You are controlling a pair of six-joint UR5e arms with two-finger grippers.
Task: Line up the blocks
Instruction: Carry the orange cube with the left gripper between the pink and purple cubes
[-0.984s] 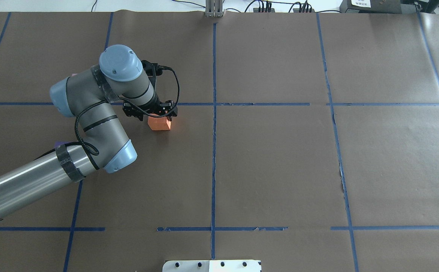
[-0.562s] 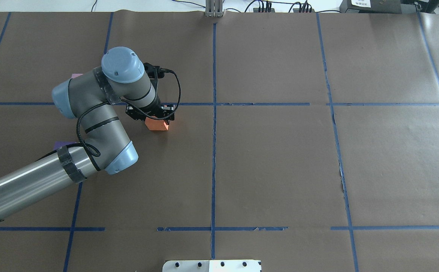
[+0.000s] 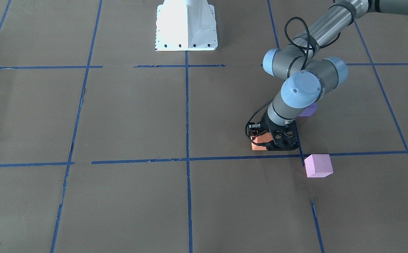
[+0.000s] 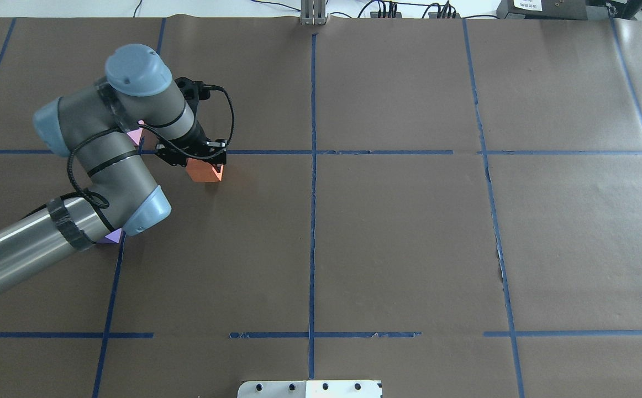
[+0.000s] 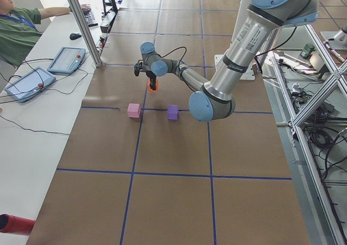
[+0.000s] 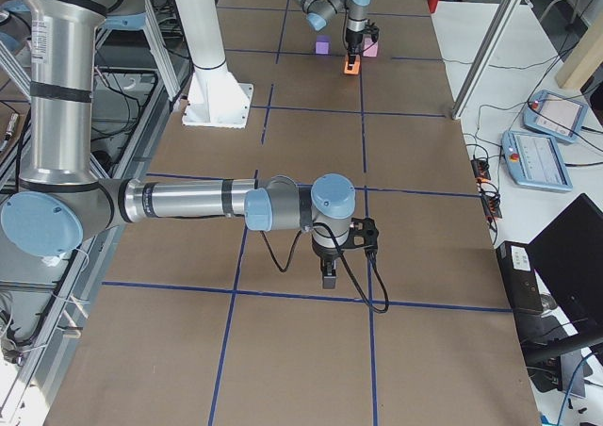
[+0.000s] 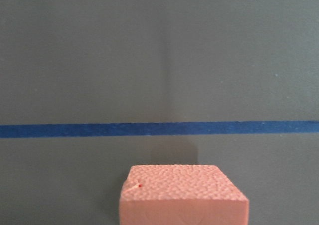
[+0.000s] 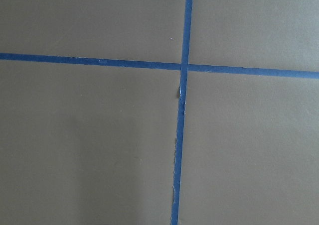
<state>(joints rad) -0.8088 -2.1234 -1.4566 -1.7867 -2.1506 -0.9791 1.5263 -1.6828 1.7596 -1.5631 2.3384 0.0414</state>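
Nearest the robot, left half of the desk [image 4: 409,249]: dark purple block [image 3: 310,110], flat on the brown paper. Mostly hidden under the left arm [image 4: 111,171] in the overhead view, only a corner showing.

Off at the desk's right end: right tool [image 6: 328,273], seen only from the right-end camera. Points straight down over a crossing of blue tape, well apart from all three blocks. Cannot tell whether wide or narrow.

Farther out, right of the purple block: left tool [image 4: 202,160], pointing down, narrowed onto the orange block [image 4: 206,173] and holding it. Block just on the near side of the crosswise tape line [image 4: 382,152]. Cannot tell whether resting on the paper or lifted off it. Fills the bottom centre of the left wrist view, tape line beyond.

Farthest: pale pink block [image 3: 318,166], just past that tape line, left of the orange block, apart from the tool. Roughly in a near-to-far row with the purple block, orange block off to the right of that row.
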